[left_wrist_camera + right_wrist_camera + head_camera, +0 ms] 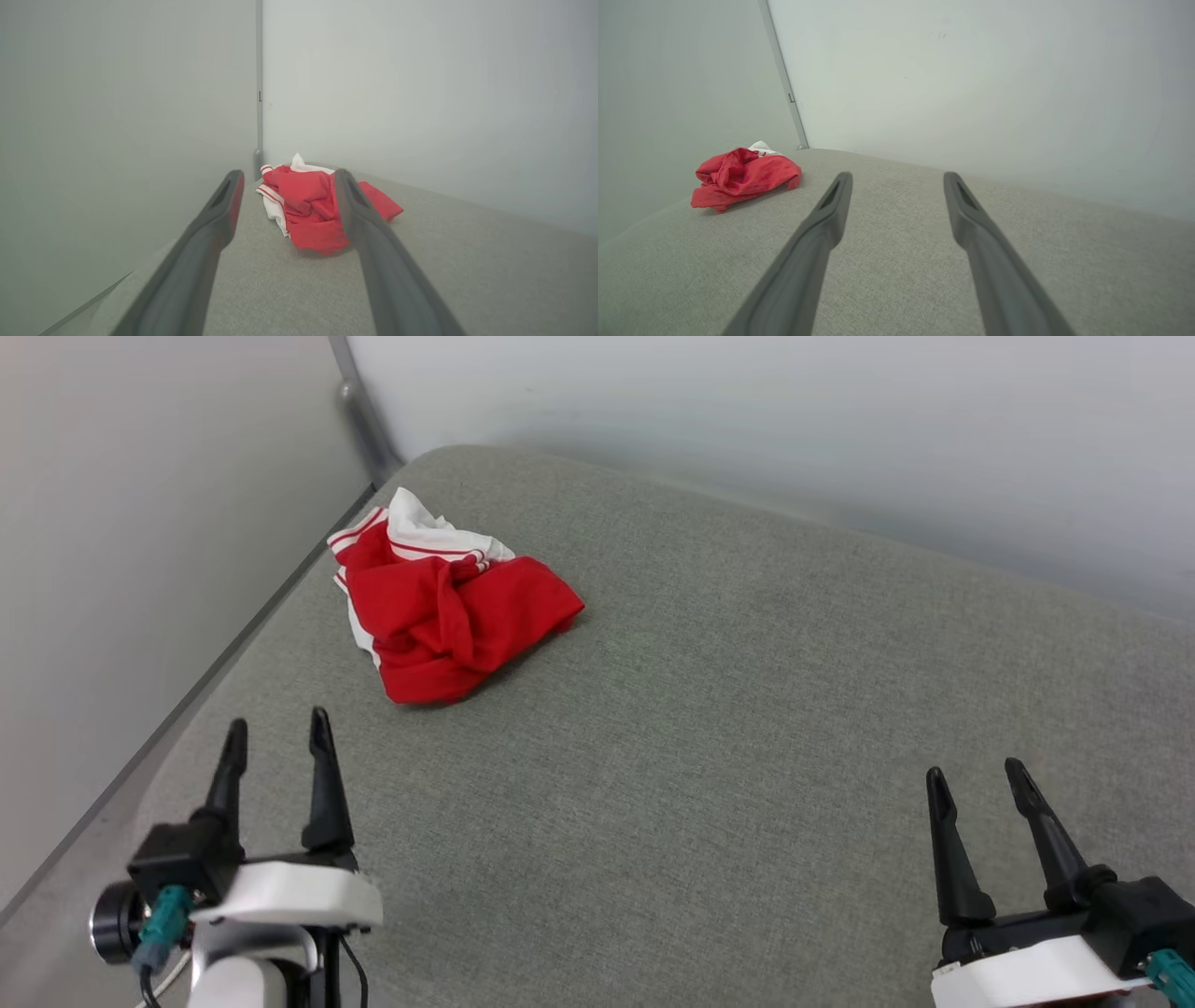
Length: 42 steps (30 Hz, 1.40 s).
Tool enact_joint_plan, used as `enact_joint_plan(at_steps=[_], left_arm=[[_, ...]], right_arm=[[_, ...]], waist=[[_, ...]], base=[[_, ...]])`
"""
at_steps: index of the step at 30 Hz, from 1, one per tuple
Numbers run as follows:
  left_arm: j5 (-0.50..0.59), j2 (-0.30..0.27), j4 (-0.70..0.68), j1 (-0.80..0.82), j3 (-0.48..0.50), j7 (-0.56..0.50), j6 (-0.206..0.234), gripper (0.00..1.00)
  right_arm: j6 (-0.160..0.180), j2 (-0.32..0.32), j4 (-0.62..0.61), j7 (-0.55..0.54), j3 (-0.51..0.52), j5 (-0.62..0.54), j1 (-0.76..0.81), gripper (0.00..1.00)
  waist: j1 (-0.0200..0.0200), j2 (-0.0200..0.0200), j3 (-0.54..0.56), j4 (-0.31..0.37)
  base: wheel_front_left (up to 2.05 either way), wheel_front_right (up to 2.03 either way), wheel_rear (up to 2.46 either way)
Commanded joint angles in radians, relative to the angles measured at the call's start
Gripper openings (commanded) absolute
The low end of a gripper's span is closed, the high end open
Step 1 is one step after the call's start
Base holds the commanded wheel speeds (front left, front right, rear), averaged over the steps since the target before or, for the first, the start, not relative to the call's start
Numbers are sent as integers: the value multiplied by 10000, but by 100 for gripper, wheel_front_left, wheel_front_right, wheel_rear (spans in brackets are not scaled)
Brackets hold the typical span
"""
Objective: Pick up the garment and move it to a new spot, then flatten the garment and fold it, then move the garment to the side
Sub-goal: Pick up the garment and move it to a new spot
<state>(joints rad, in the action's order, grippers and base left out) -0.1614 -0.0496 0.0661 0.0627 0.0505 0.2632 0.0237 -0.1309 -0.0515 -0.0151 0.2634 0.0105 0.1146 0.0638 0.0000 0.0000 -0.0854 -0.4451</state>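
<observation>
With the left end effector (pixel 277 728) and the right end effector (pixel 976 773) both held apart and empty, the garment (pixel 448 616), bunched at the cushion's (pixel 700 756) far left corner, may be pinched by one loose fold and dropped.

No readable text, numbers or labels on anything in view
</observation>
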Motion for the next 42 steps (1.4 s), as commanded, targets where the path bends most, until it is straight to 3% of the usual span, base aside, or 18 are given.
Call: enact_joint_plan(at_steps=[1,12,17,22,25,34,42], left_arm=[[-73,-11,128,486,220,24,-203,100],[-93,-809,961,4530,1713,26,-1208,100],[-315,-1558,1656,5971,1866,24,-1400,100],[-709,-2669,2613,7129,1605,-404,-1515,100],[-1185,-3477,3038,7628,1252,-1464,-1518,100],[-4358,-5535,3529,8303,-611,-5963,-1526,100],[-6461,-6504,3674,8396,-1794,-9762,-1528,100]], right_arm=[[3,22,-100,21,15,-137,-198,100],[3,21,-670,21,400,-847,-1025,100],[3,18,-931,21,476,-1077,-1430,100],[3,18,-1209,21,752,-1204,-1676,100],[3,16,-1341,21,824,-1289,-1800,100],[3,18,-1705,21,854,-1403,-2145,100],[3,16,-1878,21,757,-1482,-2332,100]], waist=[[0,0,-312,207],[0,0,-2530,1078],[0,0,-3432,1376],[0,0,-4126,1608],[0,0,-4432,1771],[0,0,-5119,2051],[0,0,-5513,2231]], base=[[0,0,0],[0,0,0],[0,0,0],[0,0,0],[0,0,0],[0,0,0],[0,0,0]])
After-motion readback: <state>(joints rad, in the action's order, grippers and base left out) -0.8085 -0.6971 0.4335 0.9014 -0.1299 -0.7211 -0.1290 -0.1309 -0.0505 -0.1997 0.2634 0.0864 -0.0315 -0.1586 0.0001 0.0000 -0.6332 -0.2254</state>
